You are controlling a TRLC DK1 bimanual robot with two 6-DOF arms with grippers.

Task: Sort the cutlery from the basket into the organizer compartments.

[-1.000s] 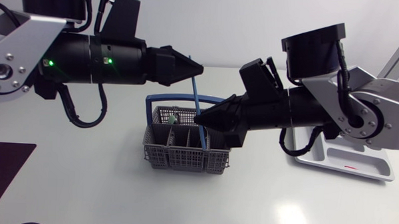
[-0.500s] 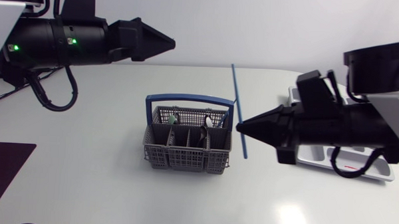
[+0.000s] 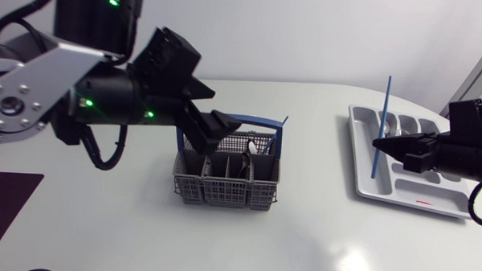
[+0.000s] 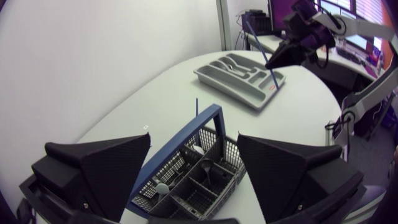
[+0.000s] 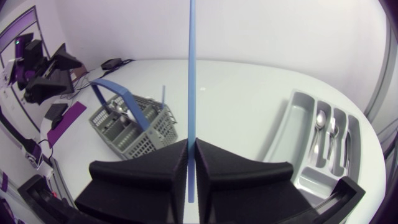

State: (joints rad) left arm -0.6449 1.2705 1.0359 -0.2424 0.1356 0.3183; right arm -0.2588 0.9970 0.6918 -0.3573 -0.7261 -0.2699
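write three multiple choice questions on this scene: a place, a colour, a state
1. Where is the blue stick in the right gripper? A in the basket B over the tray C beside the left gripper
2. What colour is the basket's handle? A red B blue C green
3. How is the left gripper? A open above the basket B shut on the blue stick C shut on the handle
Answers: 1 B, it stands upright above the tray; 2 B, the arch is plainly blue; 3 A, spread wide over the basket.
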